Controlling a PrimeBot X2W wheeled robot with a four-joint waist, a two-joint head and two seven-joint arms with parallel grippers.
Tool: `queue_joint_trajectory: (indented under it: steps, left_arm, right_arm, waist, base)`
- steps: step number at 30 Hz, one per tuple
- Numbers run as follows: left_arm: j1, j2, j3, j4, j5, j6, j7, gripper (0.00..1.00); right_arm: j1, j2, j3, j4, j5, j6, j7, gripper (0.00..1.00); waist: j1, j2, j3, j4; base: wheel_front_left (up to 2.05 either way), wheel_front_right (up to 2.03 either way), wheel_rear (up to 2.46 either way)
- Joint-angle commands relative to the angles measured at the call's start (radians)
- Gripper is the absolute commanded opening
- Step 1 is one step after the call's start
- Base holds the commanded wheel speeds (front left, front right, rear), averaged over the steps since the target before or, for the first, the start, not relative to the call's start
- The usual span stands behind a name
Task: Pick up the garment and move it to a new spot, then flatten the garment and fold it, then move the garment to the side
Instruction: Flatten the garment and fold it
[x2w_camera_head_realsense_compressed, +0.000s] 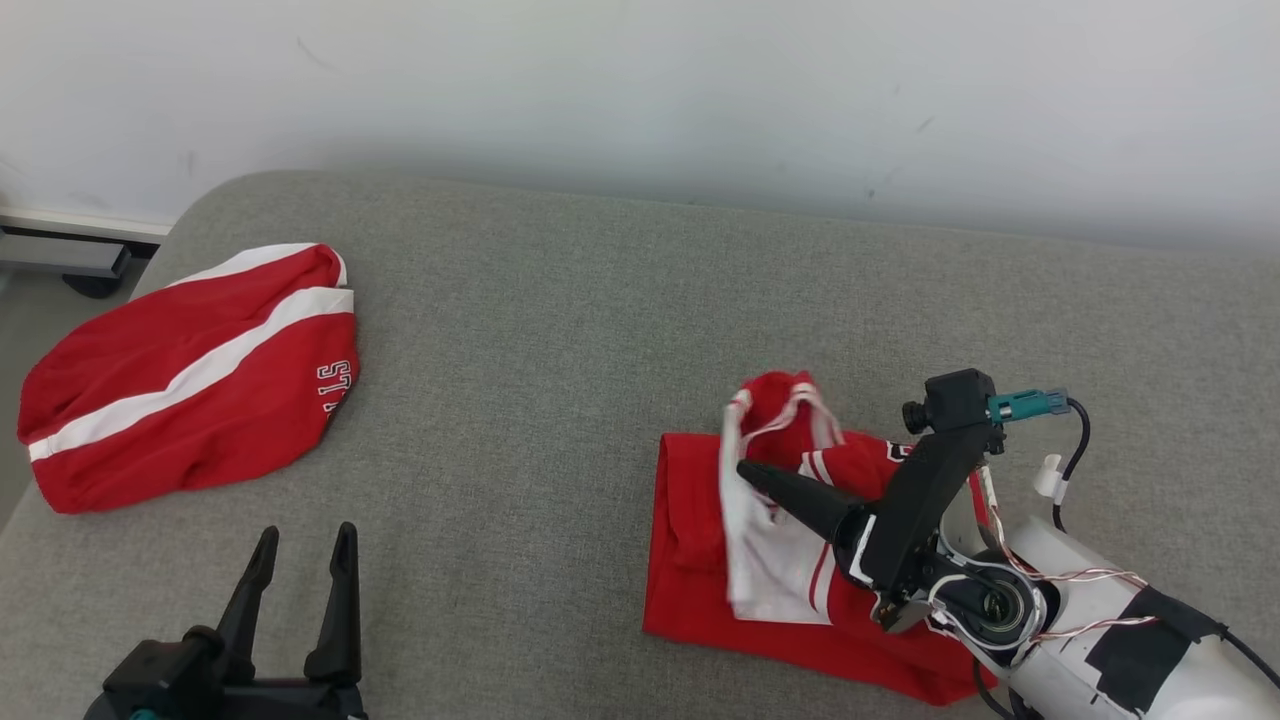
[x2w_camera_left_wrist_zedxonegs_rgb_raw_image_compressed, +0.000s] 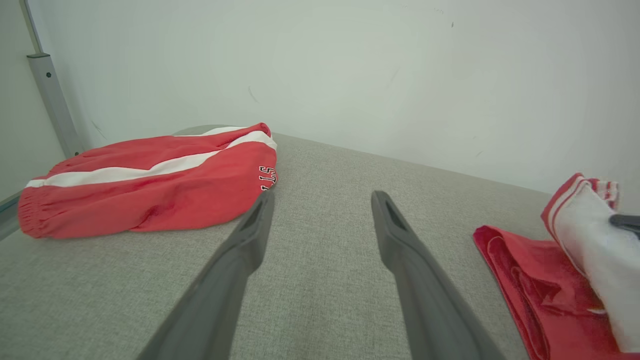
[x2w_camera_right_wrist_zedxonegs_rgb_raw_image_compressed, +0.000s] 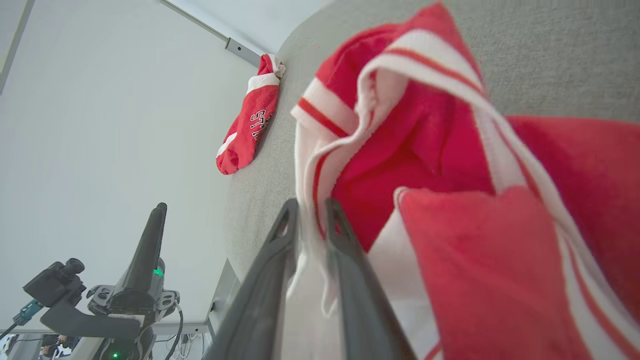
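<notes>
Leftmost, red shorts (x2w_camera_head_realsense_compressed: 190, 380) with a white stripe lie bunched at the cushion's (x2w_camera_head_realsense_compressed: 540, 330) left edge, close to its far-left corner, white lettering on their right end. Just nearer, by the front edge, the left gripper (x2w_camera_head_realsense_compressed: 306, 533) hovers with its fingers spread wide and nothing between them, well apart from the shorts. The middle of the cushion is bare grey fabric. Toward the front-right lies the garment (x2w_camera_head_realsense_compressed: 700, 560), red with white trim, partly folded over itself. Its white-edged hem stands lifted above the rest. The right gripper (x2w_camera_head_realsense_compressed: 745, 468) reaches in from the right, and its fingers, nearly together, pinch that white hem. A pale wall (x2w_camera_head_realsense_compressed: 640, 90) runs behind the far edge.
</notes>
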Motion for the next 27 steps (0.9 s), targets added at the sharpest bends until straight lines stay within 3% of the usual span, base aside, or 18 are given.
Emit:
queue_joint_trajectory:
  steps: [1,13,22,24,27]
  left_arm:
    - [-0.013,0.006,-0.001,0.002,-0.004,0.002,-0.005,1.0]
    - [0.005,0.023,0.007,-0.002,-0.004,0.002,-0.006,1.0]
    - [0.018,0.025,0.008,-0.014,0.007,0.002,-0.005,1.0]
    - [0.019,0.024,0.008,-0.016,0.008,0.002,-0.005,1.0]
    - [0.024,0.023,0.008,-0.018,0.011,0.002,-0.006,1.0]
  right_arm:
    - [-0.01,-0.006,-0.009,-0.006,0.005,0.0,-0.007,1.0]
    - [0.066,-0.114,-0.119,-0.177,0.021,0.0,-0.121,1.0]
    - [0.13,-0.229,-0.127,-0.229,-0.103,0.0,-0.24,1.0]
    - [0.125,-0.259,-0.113,-0.22,-0.174,0.0,-0.272,1.0]
    - [0.143,-0.253,-0.073,-0.193,-0.245,0.0,-0.307,1.0]
  waist:
    - [0.0001,0.0,0.0,0.0]
    - [0.0001,0.0,-0.019,-0.019]
    - [0.0001,0.0,-0.026,-0.042]
    - [0.0001,0.0,-0.027,-0.045]
    - [0.0001,0.0,-0.032,-0.048]
  base:
    - [0.0,0.0,0.0]
    - [0.0,0.0,0.0]
    - [0.0,0.0,0.0]
    - [0.0,0.0,0.0]
    - [0.0,0.0,0.0]
